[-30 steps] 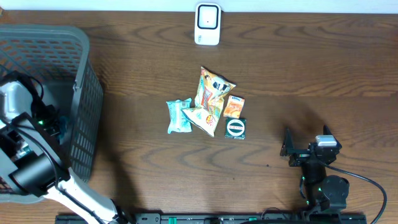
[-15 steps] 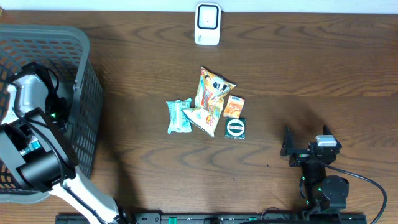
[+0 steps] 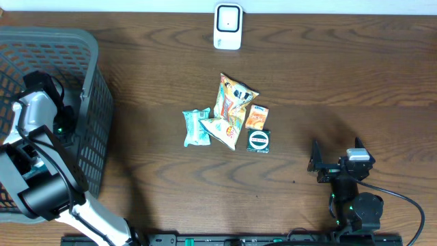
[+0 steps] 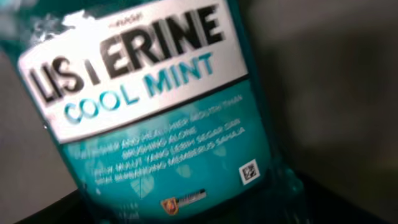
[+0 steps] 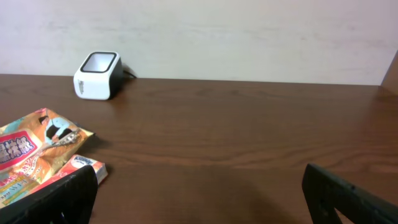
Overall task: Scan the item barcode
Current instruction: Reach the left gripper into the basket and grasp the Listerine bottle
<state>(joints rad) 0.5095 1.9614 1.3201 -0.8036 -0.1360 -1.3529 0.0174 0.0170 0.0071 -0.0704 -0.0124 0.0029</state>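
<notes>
Basket point(image 3: 94, 116) walls crowd left gripper point(image 3: 60, 128); mouthwash bottle point(image 4: 155, 118) close, grip unclear.

The left arm point(image 3: 34, 113) is built of white rounded shells and black joints, with black cables looped along it and a green light point(image 3: 59, 127) shown at its 3 o'clock side. The right arm point(image 3: 355, 198) is black and topped by a pale grey block point(image 3: 358, 157). A black cable point(image 3: 410, 205) is attached at its 4 o'clock side. Flat matte-black fingers point(image 5: 62, 199) are fitted to the right claw point(image 3: 315, 164).
</notes>
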